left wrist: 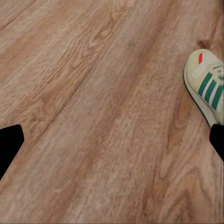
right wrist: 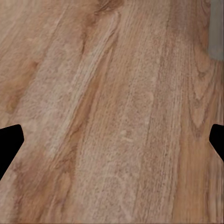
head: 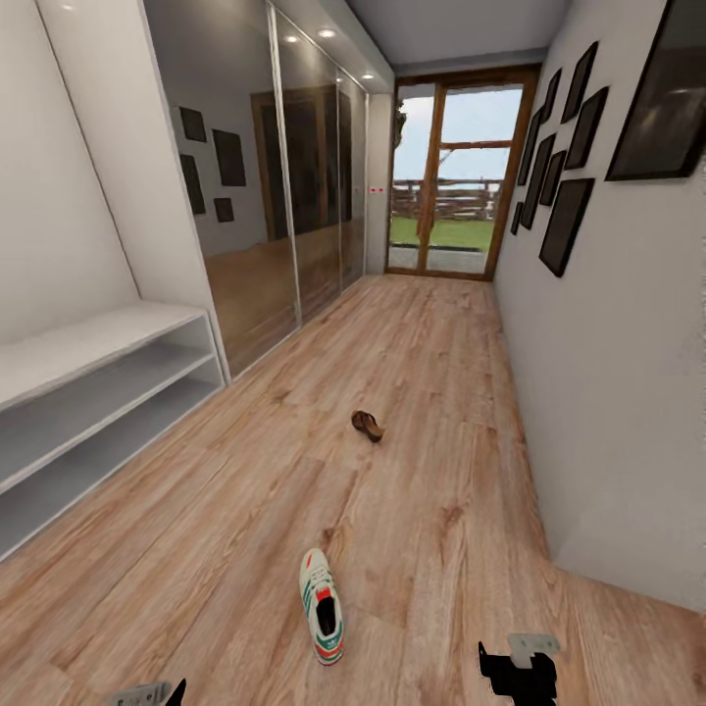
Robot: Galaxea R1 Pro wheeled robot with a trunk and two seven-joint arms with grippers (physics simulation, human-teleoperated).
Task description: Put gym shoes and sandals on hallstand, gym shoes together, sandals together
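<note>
One white gym shoe (head: 322,605) with green stripes and a red patch lies on the corridor floor (head: 422,373) close in front of me. It shows again in the left wrist view as gym shoe (left wrist: 205,84), off to one side of the open left gripper (left wrist: 112,144). A dark-brown sandal (head: 368,425) lies farther down the corridor, mid-floor. The white hallstand (head: 98,338) stands along the left wall, and the shelves in view are bare. My left gripper (head: 162,694) and right gripper (head: 518,672) hang low at the picture's bottom edge. The right gripper (right wrist: 112,142) is open over bare planks.
Mirrored sliding wardrobe doors (head: 284,196) run along the left wall past the hallstand. The right wall (head: 608,392) carries dark picture frames and juts out near me. A glazed door (head: 456,181) closes the far end.
</note>
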